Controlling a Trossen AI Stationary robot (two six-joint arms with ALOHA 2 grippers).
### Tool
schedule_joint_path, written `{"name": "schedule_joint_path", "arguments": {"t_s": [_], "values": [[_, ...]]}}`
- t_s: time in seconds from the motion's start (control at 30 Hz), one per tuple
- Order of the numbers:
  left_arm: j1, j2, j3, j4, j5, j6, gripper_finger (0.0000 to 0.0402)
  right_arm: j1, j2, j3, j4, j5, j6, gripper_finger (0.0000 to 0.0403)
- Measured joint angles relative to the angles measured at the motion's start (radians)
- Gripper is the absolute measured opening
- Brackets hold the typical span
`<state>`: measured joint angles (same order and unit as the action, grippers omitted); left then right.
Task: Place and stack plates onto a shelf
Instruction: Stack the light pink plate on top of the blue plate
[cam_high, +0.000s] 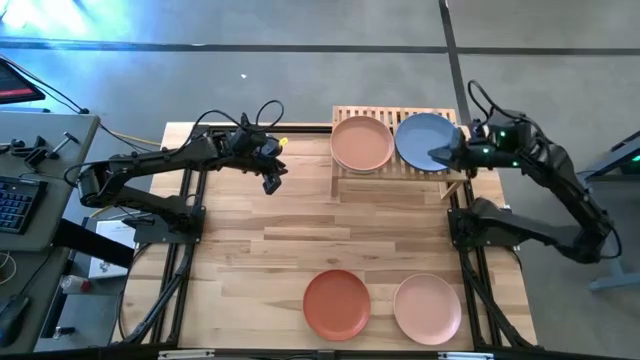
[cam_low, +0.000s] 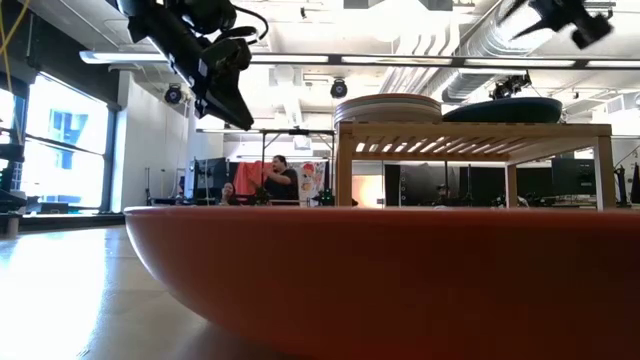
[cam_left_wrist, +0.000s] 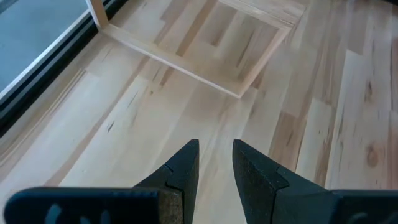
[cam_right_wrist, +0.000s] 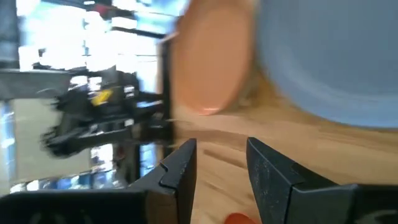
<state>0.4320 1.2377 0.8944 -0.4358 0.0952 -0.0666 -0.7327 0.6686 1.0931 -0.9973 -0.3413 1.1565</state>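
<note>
Blue plate (cam_high: 424, 141) sits on the shelf (cam_high: 345, 175) — right claw (cam_high: 443, 157) at its rim, fingers apart, empty; left claw (cam_high: 272, 178) nearly closed, empty — terracotta plate (cam_high: 337, 304) at the desk's near edge likely next

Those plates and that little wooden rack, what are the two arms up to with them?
They are stacking plates on the shelf. A peach plate and a blue plate sit on top of it. The right claw is open at the blue plate's edge. The left claw hangs over bare table beside the shelf, holding nothing. A terracotta plate and a pink plate wait near the table's front edge.
</note>
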Motion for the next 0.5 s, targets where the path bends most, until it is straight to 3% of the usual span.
{"name": "schedule_joint_path", "arguments": {"t_s": [0.33,0.5], "values": [[0.0,0.0,0.0,-0.022,-0.001,0.026,0.0086,0.367,0.135,0.0,0.368,0.203,0.059,0.0119],[0.0,0.0,0.0,-0.025,-0.001,0.053,0.0086,0.511,0.224,0.0,0.465,0.266,0.064,0.0119]]}}
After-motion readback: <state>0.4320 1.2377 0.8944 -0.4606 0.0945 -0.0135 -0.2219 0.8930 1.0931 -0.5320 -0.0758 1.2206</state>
